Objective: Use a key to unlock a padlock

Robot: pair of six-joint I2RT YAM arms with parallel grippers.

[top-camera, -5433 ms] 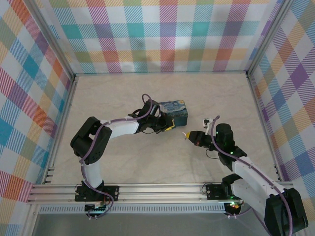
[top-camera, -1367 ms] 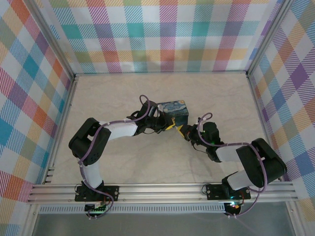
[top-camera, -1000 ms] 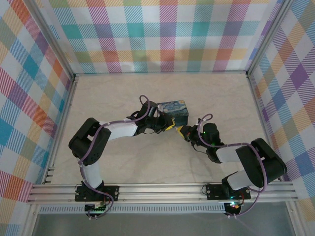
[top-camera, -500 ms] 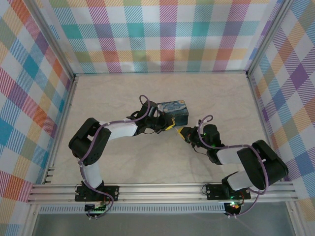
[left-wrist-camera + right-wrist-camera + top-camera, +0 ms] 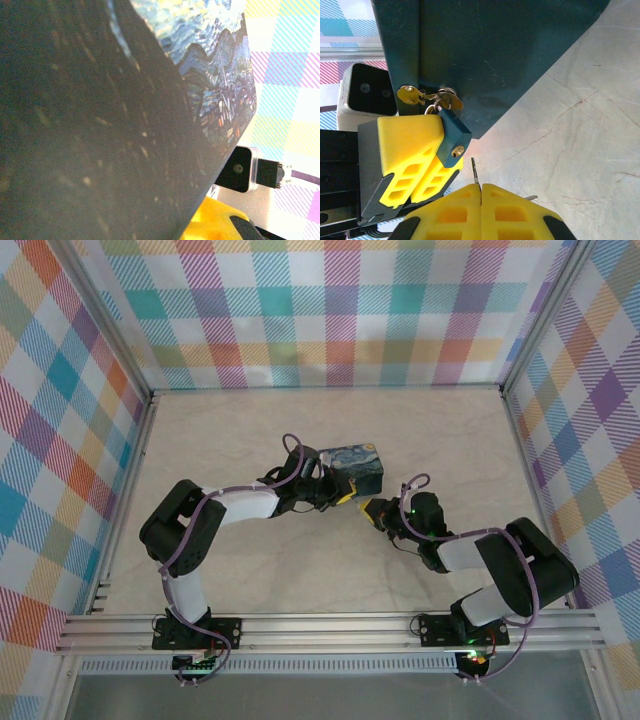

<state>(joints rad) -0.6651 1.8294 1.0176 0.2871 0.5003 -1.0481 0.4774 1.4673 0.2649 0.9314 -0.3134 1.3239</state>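
Note:
A dark blue padlock (image 5: 451,136) hangs from the brass hasp (image 5: 427,95) of a dark blue box (image 5: 355,465). Its brass keyhole faces my right gripper. My left gripper (image 5: 343,497) is shut on the padlock, its yellow fingers (image 5: 407,142) clamped on the lock's body. My right gripper (image 5: 481,186) is shut on the key (image 5: 474,170). The thin blade sticks up from between the pads. Its tip stands just to the right of and below the keyhole, apart from it. In the left wrist view one yellow finger (image 5: 220,225) shows under the box's dark side (image 5: 100,125).
The box stands in the middle of the marbled table (image 5: 450,430) and carries a swirling painted print (image 5: 210,60). Checked walls (image 5: 330,310) close off the back and both sides. Open tabletop lies right of the grippers (image 5: 580,115).
My right gripper with the key has shifted slightly beside the padlock. The left arm, the padlock and the box have stayed where they were.

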